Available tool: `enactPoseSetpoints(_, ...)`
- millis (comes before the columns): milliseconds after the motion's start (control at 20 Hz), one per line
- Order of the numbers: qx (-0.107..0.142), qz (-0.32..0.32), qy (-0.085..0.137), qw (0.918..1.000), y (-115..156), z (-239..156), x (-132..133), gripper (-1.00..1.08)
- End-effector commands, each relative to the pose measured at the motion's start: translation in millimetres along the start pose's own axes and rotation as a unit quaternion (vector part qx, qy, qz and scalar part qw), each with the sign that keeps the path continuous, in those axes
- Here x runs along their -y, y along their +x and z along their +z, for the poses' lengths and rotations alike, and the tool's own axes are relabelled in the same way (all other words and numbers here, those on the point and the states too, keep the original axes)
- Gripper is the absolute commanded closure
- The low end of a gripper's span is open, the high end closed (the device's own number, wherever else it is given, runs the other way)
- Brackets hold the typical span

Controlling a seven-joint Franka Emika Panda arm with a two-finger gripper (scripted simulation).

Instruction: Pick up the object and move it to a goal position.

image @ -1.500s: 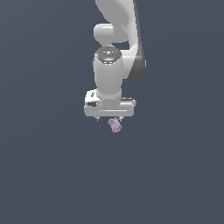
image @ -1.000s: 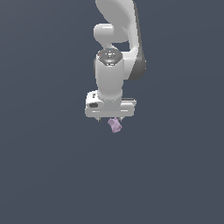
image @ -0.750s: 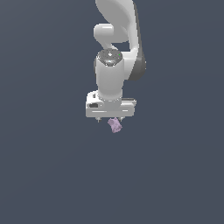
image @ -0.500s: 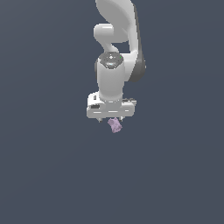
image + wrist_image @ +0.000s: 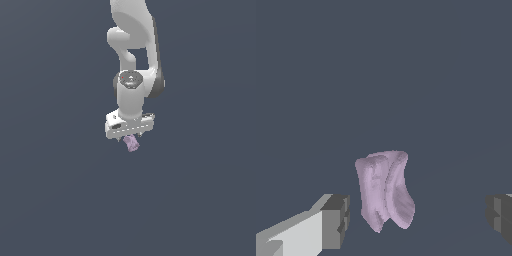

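The object is a small lumpy pale lilac chunk on the dark grey floor, just under the white hand. In the wrist view the object stands between the two dark fingertips, closer to one of them, with a gap on each side. My gripper is open, pointing down, and straddles the chunk without touching it. In the wrist view the gripper has its jaws set wide apart. The hand hides the upper part of the chunk in the exterior view.
A uniform dark grey floor fills both views. The white arm rises above the hand toward the top of the exterior view. No goal marker shows.
The hand has come down a little onto the chunk, and the wrist has turned slightly. The chunk has stayed where it was. The jaws remain open.
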State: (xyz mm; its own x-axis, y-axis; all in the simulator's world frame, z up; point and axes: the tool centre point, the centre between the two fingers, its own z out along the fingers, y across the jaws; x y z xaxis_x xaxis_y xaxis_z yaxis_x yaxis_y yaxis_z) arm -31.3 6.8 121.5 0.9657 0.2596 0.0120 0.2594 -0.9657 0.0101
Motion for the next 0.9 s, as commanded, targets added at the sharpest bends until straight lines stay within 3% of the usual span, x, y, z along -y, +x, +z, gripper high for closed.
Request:
enactPoseSetpoints(0, 0.002, -0.024, 0.002, 0.9997, -8, 11, 6, -0.92)
enactPoseSetpoints(350, 0.005, -0.062, 0.005, 0.9981, -20, 27, 15, -0.92)
enactPoseSetpoints(850, 0.006, -0.063, 0.005, 0.998, -22, 40, 16, -0.92)
